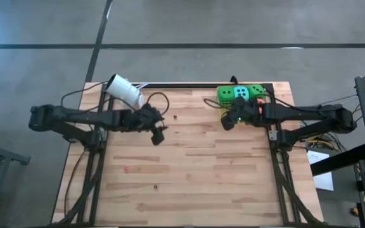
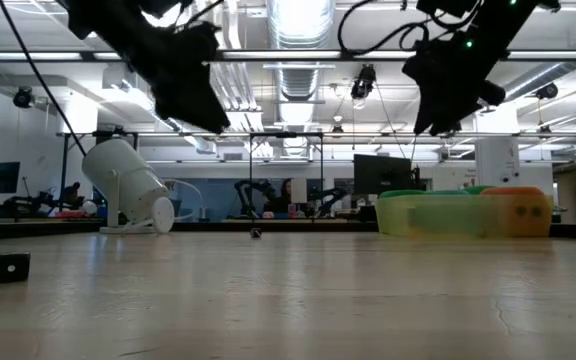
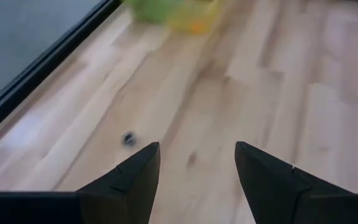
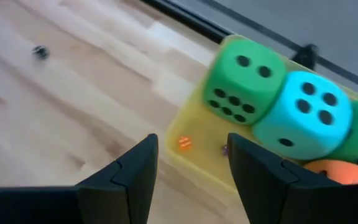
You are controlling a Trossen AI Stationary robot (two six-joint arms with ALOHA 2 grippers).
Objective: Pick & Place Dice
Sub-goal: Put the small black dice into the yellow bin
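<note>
covering the table (image 1: 189,171) are pale wooden planks; the dice (image 1: 240,94) sit in a yellow tray (image 4: 194,155) at its far right corner. both jaws hang released, empty, above the wood.

Grey floor (image 1: 189,25) crossed by dark seams — beyond the table, an open workshop with ceiling ducts (image 2: 298,75), strip lights (image 2: 298,20), monitors (image 2: 383,172) and distant benches.

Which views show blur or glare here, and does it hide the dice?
Left wrist view: the dice are a smeared green-yellow blur. Right wrist view: the green die and teal die have soft edges but readable pips. Low view: ceiling lights glare and the arms are silhouettes. High view: evenly lit.
</note>
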